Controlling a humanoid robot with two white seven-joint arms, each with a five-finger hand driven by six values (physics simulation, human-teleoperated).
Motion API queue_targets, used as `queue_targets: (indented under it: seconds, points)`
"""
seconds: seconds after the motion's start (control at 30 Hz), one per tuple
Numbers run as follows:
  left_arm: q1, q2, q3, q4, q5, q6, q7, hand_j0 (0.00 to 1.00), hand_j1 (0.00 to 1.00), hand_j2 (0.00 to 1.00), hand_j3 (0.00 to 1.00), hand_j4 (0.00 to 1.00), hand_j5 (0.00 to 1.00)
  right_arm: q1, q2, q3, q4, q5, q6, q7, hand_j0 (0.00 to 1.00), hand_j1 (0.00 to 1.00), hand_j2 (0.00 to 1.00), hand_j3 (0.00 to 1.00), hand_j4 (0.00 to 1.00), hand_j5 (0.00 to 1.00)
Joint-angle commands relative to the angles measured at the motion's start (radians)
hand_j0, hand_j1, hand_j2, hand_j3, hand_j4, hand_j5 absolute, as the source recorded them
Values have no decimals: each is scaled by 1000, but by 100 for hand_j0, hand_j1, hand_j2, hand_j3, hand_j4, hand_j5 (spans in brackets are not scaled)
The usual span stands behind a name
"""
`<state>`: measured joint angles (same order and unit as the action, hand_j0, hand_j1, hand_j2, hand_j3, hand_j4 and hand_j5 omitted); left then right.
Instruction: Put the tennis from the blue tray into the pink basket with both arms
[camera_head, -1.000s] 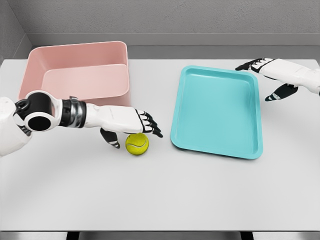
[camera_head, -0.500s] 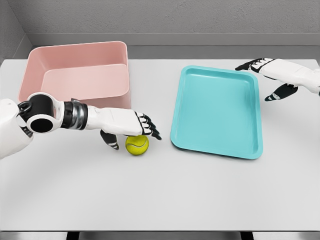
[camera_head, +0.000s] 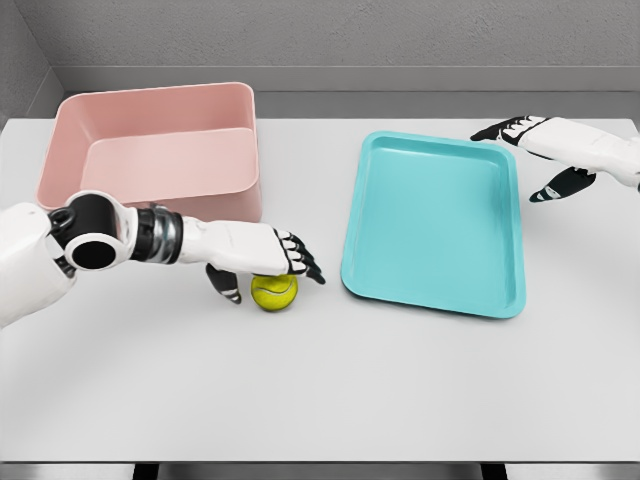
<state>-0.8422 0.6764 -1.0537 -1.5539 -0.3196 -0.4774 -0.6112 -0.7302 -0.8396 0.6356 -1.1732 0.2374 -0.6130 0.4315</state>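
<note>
On the white worktop (camera_head: 330, 390), in the head view, the tennis ball (camera_head: 274, 292) sits between the pink basket (camera_head: 150, 150) and the blue tray (camera_head: 435, 225), already out of the tray and just in front of the basket's near wall. The left hand (camera_head: 262, 258) lies directly over the ball, fingers spread across its top and the thumb down at its left side; it looks to be cupping the ball, but a firm grasp cannot be confirmed, since the ball appears to rest on the worktop. The right hand (camera_head: 535, 150) hangs beyond the tray's far right corner, fingers relaxed and holding nothing.

By my reading, the first part is done: the tray is empty. What remains is closing on the ball, lifting it over the basket wall and letting it go inside.

The ball is a fuzzy yellow-green sphere with a pale seam. The basket is a smooth, matte, deep rectangular tub with rounded corners. The tray is shallow, glossy, with a raised lip and rounded corners.
</note>
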Motion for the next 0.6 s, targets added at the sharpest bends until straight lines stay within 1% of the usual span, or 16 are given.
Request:
queue_targets:
  seconds: [0.0,0.47,0.5,0.57]
  points:
    - [3,-6,0,17,1,2,0,100,100,100,100,100,100,0,-1,-2,0,-6,2,0,100,100,100,100,100,100]
    - [12,-20,0,21,-13,2,0,100,100,100,100,100,100,0,0,-1,0,-7,2,0,100,100,100,100,100,100]
    - [12,-20,0,20,-29,2,0,100,100,100,100,100,100,0,0,-1,0,-6,2,0,100,100,100,100,100,100]
    - [14,-20,0,28,-29,2,0,100,100,100,100,100,100,0,0,-1,0,-6,2,0,100,100,100,100,100,100]
